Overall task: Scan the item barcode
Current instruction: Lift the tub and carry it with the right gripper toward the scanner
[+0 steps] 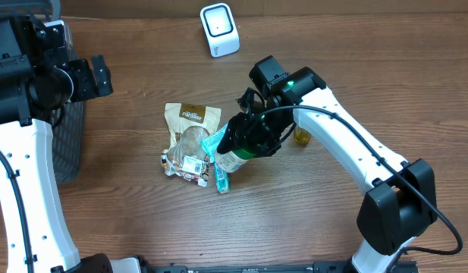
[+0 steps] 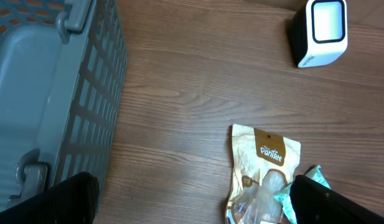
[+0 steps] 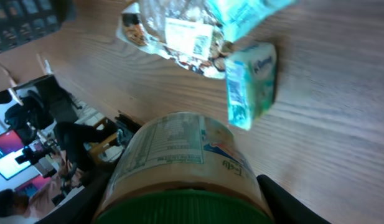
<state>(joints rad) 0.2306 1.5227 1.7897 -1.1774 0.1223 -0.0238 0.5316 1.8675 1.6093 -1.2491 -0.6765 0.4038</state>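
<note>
Overhead view: a green-lidded jar [image 1: 232, 160], tilted over the bench [image 1: 332, 45] beside snack packets [image 1: 190, 129], is grasped by the right hand [image 1: 250, 139]. The left hand [image 1: 93, 76] hangs released by a grey basket [image 1: 67, 144]. A white scanner [image 1: 219, 29] stands well apart.

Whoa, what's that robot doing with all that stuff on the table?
The right arm's fingers are closed around a jar with a green lid, right beside a small pile: a snack bag and a teal packet. The white scanner sits at the far side of the table, and the jar is not at it yet. The left arm's fingers are open and empty, over by the grey basket.
</note>
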